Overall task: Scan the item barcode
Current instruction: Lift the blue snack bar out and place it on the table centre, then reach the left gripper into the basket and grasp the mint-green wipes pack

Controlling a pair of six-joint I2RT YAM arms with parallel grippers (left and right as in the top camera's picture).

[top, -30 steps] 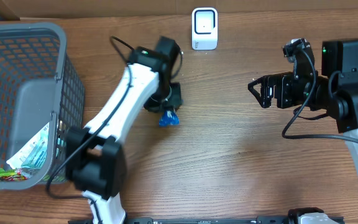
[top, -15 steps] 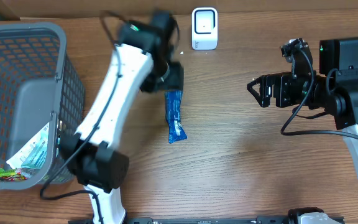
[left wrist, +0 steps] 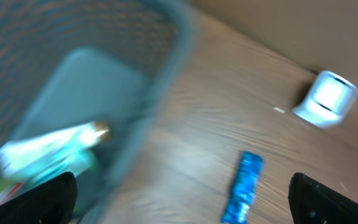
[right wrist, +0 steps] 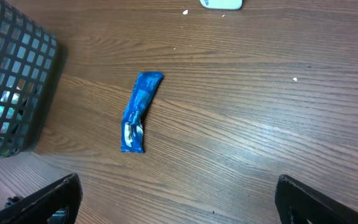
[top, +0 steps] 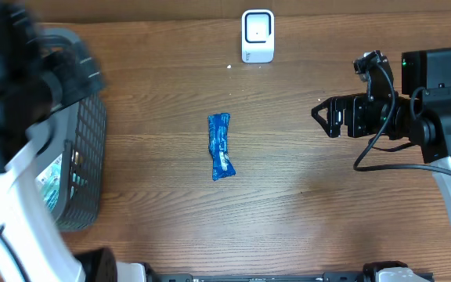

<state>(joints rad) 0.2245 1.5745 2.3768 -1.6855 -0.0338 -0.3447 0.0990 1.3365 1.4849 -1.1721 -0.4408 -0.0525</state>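
The item, a blue packet, lies flat on the wooden table, alone, near the middle. It also shows in the left wrist view and the right wrist view. The white scanner stands at the table's back edge, beyond the packet. My left gripper is open and empty, blurred in motion over the basket's edge, well left of the packet. My right gripper is open and empty at the right, pointing toward the packet from a distance.
A grey mesh basket stands at the far left with pale green and white packets inside. The blurred left arm hangs over it. Bare wood lies between the packet and the right gripper.
The left gripper opened and let go of the blue packet, which now lies flat on the table. The left arm swung away left over the basket. The right arm stayed put.
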